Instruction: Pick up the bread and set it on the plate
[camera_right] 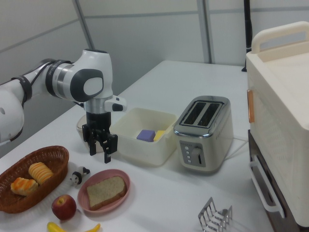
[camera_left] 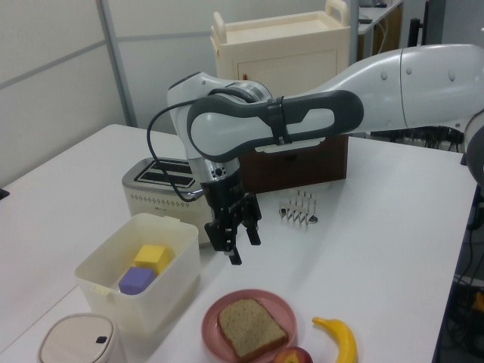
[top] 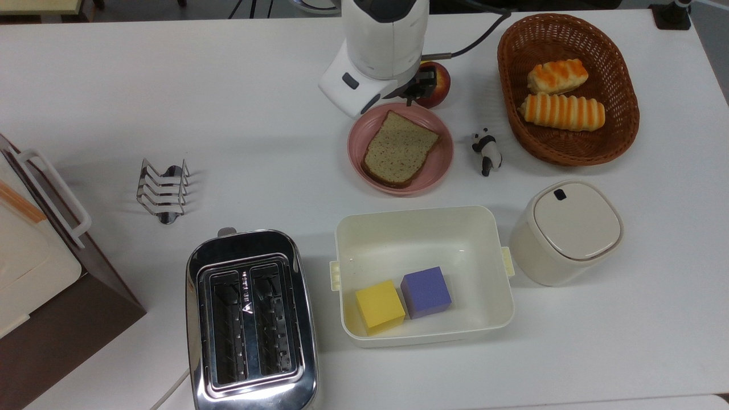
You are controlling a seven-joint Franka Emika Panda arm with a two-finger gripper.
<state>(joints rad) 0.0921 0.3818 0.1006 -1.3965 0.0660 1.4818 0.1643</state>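
The bread (top: pixel 398 149), a brown slice with a darker crust, lies flat on the pink plate (top: pixel 444 162), inside its rim. My gripper (camera_left: pixel 243 248) hangs open and empty above the plate, apart from the slice. In the top view the arm's white body covers most of the gripper (top: pixel 420 91), which sits over the plate's far edge. The right view shows the gripper (camera_right: pixel 99 153) above the bread (camera_right: pixel 105 189) on the plate (camera_right: pixel 83 199). In the left view the bread (camera_left: pixel 252 338) rests on the plate (camera_left: pixel 281 308) near the lower edge.
A wicker basket (top: pixel 615 131) with two striped rolls stands at the top view's right. A panda figurine (top: pixel 486 151) and an apple (top: pixel 437 85) flank the plate. A cream tub (top: pixel 424 233), a lidded canister (top: pixel 566 230), a toaster (top: pixel 250 319) and a toast rack (top: pixel 162 189) lie nearer.
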